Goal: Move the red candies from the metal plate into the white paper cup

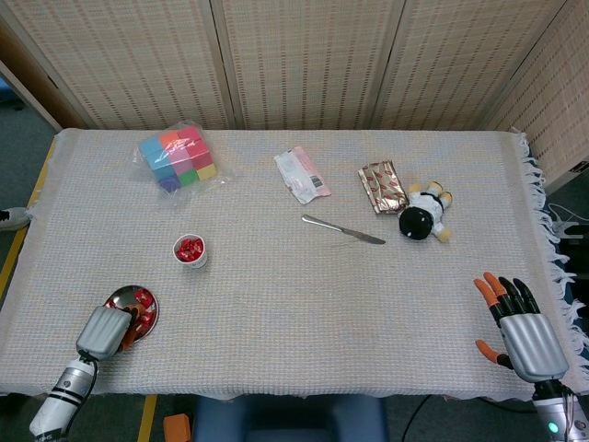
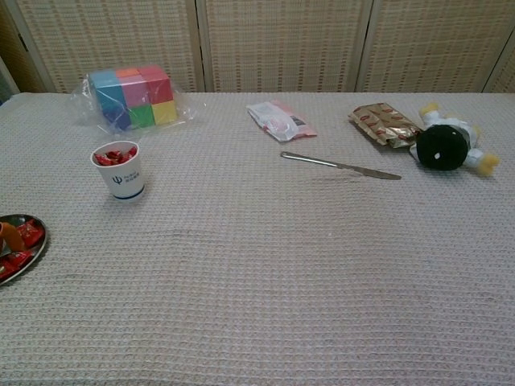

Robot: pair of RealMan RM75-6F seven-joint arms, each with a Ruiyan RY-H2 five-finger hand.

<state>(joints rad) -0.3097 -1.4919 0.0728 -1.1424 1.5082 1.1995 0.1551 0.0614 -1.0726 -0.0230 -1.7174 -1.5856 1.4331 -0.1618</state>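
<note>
The metal plate [image 1: 129, 288] lies near the table's front left corner and holds several red candies [image 1: 142, 299]. My left hand [image 1: 104, 331] is over the plate's near left edge, fingers bent down into it and only partly hidden under the hand's back. The chest view shows the plate [image 2: 40, 241], its candies [image 2: 29, 235] and one orange fingertip [image 2: 5, 233] at the frame's left edge. The white paper cup [image 1: 190, 250] [image 2: 121, 171] stands upright beyond the plate with red candies in it. My right hand [image 1: 526, 331] hovers at the front right, fingers spread, holding nothing.
A bag of coloured blocks [image 1: 179, 157] lies at the back left. A white packet [image 1: 302, 174], a table knife [image 1: 343, 230], a foil packet [image 1: 383, 186] and a black-and-white plush toy [image 1: 423, 215] lie across the middle and right.
</note>
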